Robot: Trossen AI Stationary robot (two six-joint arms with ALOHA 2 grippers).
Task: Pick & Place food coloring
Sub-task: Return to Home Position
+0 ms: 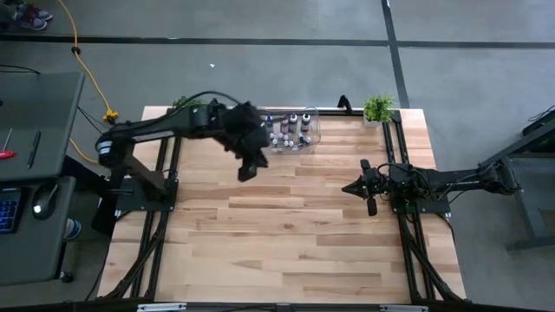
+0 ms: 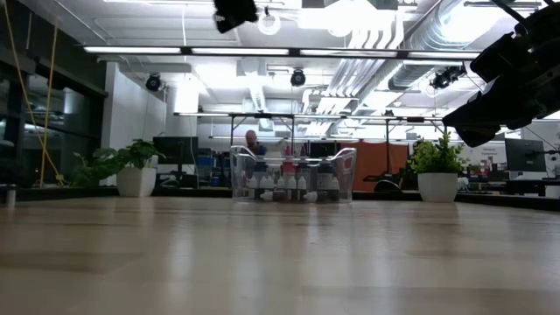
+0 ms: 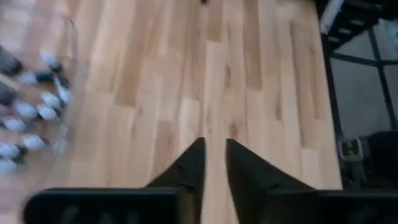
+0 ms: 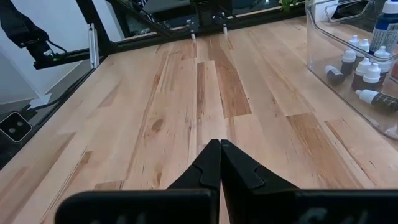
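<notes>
The left gripper point(image 3: 214, 143) hangs empty over the bare table point(image 1: 286, 243), fingers a narrow slit apart; the clear bin point(image 1: 314, 117) stands just beside it, toward the far edge and the robot's right; the food coloring bottles point(image 1: 290, 132) all appear to sit inside that bin, some upright, at least one lying; the right gripper point(image 4: 219, 146), fingers pressed together and empty, waits well apart at the right side; the left arm is nearer, so homing likely means drawing away from the bin.

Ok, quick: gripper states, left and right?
Left gripper: jaws slightly open, holding nothing.
Right gripper: jaws shut, holding nothing.
</notes>
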